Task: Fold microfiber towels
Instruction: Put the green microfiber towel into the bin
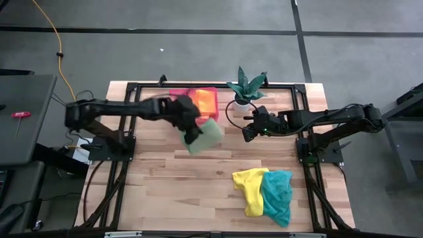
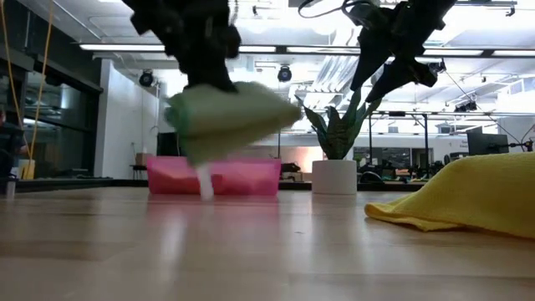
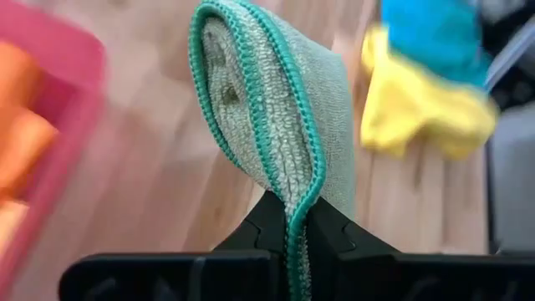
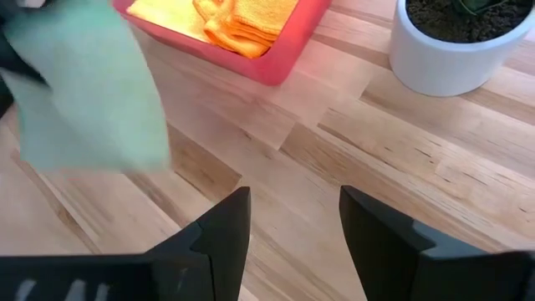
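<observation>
A folded light green towel [image 1: 205, 137] hangs in the air near the pink tray [image 1: 173, 92], with my left gripper [image 1: 192, 135] shut on it. Folded orange cloth [image 1: 203, 100] lies in the tray. A yellow towel [image 1: 250, 190] and a teal towel [image 1: 277, 195] lie crumpled together on the table at the near right. My right gripper [image 4: 291, 219] hovers open beside the plant pot, with nothing between its fingers. My left gripper pinches the folded green towel at its teal-stitched edges [image 3: 292, 221] between its two fingers, several layers together. In the low view the fingers come from above and the towel [image 2: 230, 117] hangs below them, clear of the table.
A potted plant [image 1: 244, 89] in a white pot stands at the far edge, right of the tray. Bare wood lies in the table's middle and near left. The black frame runs along the table's sides.
</observation>
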Robot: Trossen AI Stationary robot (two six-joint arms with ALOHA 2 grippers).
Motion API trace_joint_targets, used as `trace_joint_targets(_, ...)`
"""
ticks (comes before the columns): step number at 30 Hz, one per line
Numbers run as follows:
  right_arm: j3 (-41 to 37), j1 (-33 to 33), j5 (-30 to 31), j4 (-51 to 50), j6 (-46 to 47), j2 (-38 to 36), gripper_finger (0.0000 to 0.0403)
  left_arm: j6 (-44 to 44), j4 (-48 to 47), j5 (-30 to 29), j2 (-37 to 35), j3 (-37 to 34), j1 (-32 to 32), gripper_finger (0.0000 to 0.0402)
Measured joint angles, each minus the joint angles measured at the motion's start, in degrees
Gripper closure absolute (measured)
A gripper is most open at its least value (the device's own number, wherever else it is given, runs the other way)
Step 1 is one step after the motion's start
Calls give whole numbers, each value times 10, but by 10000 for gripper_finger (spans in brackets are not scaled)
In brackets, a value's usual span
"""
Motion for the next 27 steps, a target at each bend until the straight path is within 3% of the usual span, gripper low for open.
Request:
trace_joint_targets(7,0,-1,0,0,0,0,226,-44,13,-22,-104,1,93,398)
trace_joint_targets(15,0,-1,1,-1,3,0,226,-132,36,-64,-137,-3,202,398)
trace_joint_targets(24,0,-1,12,0,4,0,226,-363,288,-89,-137,-182,235,399)
trace_joint_targets(27,0,-1,12,0,4,0,226,-400,318,-122,-137,-233,236,399)
